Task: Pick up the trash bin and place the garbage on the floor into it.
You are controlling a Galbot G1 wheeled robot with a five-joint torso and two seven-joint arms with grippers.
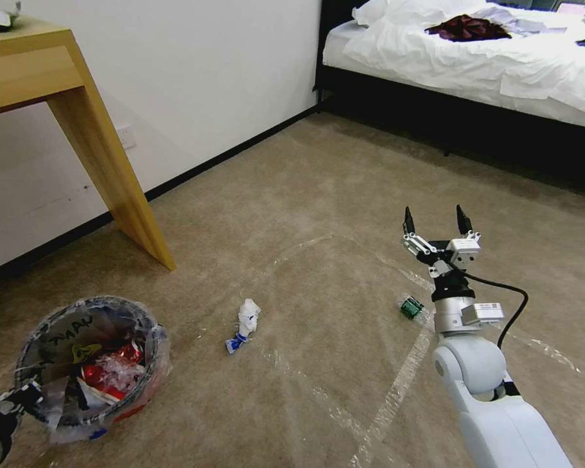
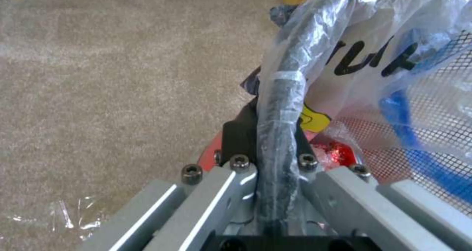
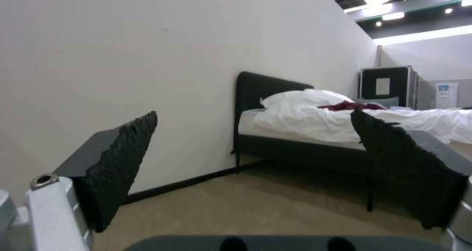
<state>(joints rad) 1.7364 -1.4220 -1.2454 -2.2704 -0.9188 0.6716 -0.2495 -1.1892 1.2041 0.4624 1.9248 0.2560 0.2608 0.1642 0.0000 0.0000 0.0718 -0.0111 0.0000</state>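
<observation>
Red plastic is showing through the crinkled clear liner of the trash bin [image 1: 88,367], which is sitting low at the robot's left and holding red wrappers and crumpled clear plastic — the left gripper [image 2: 275,159] is clamping its bagged rim between closed fingers. On the taped carpet floor [image 1: 318,214], a white tissue wad with a blue scrap [image 1: 246,323] is lying just right of the bin, and a green-labelled bottle [image 1: 411,307] is resting beside the right arm. Well above the carpet, the right gripper [image 1: 435,224] is hovering with fingers spread, empty, pointing toward the bed [image 1: 474,58]. A wooden table leg [image 1: 114,169] is standing beyond the bin.
</observation>
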